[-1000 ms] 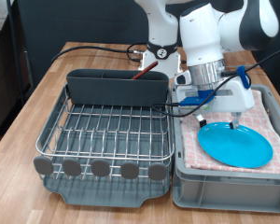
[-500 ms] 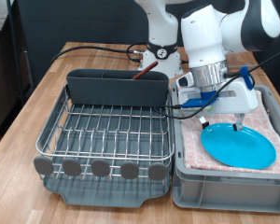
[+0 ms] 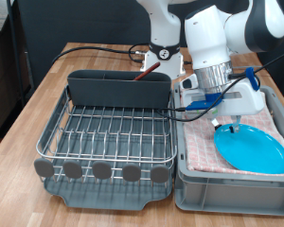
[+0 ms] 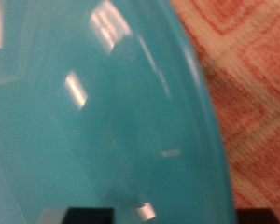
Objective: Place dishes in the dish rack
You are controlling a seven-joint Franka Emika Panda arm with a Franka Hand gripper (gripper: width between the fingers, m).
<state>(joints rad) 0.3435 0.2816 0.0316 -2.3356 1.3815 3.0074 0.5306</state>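
Note:
The light-blue plate (image 3: 253, 149) lies flat on the pink checked cloth (image 3: 275, 112) inside the light grey bin (image 3: 227, 184) at the exterior view's right. My gripper (image 3: 229, 123) points down at the plate's far-left edge, fingers apart. In the wrist view the plate (image 4: 93, 112) fills most of the frame, its rim runs between the two dark fingertips of my gripper (image 4: 173, 217), and the cloth (image 4: 252, 84) shows beside it. The dark grey dish rack (image 3: 47, 142) with its wire grid stands at the left. A brown wooden spoon (image 3: 145, 69) sticks out of its utensil compartment (image 3: 118, 91). The cup is out of view.
Black cables (image 3: 95, 49) run across the wooden table (image 3: 38, 90) behind the rack. The arm's white body (image 3: 204, 38) stands above the bin. Round grey tabs (image 3: 102, 170) line the rack's front edge.
The plate has slid to the exterior view's right across the cloth, and my gripper has moved slightly right with it.

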